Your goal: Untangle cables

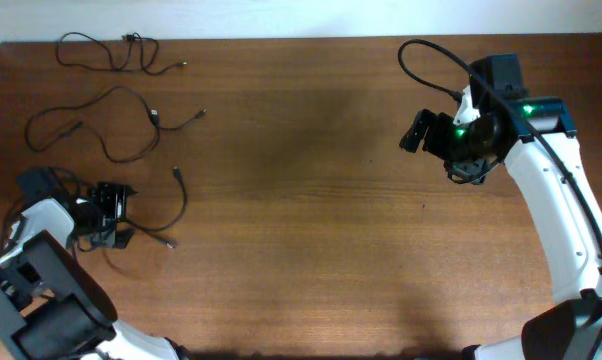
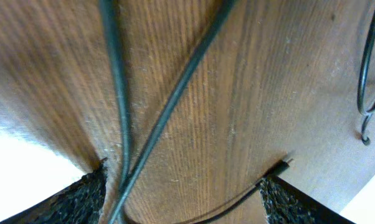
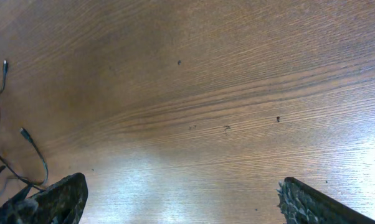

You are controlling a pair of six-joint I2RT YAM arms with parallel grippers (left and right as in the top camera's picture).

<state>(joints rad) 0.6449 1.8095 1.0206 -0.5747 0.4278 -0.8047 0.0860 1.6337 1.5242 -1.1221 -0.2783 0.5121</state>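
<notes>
Three thin black cables lie apart at the table's left. One cable (image 1: 106,55) is near the back edge and a second cable (image 1: 116,125) loops below it. The third cable (image 1: 184,200) curves into my left gripper (image 1: 121,213). In the left wrist view that gripper (image 2: 184,199) stands open low over the wood. Two strands (image 2: 175,99) cross between its fingers (image 2: 81,196), close to the left one, and a plug end (image 2: 282,165) lies by the other finger. My right gripper (image 1: 416,130) hovers open at the right over bare wood, and its wrist view shows nothing inside the right gripper (image 3: 181,202).
The thick black lead (image 1: 431,65) of the right arm arcs behind it. The table's back edge (image 1: 281,38) runs along the top. Cable ends (image 3: 28,146) show far off at the left of the right wrist view.
</notes>
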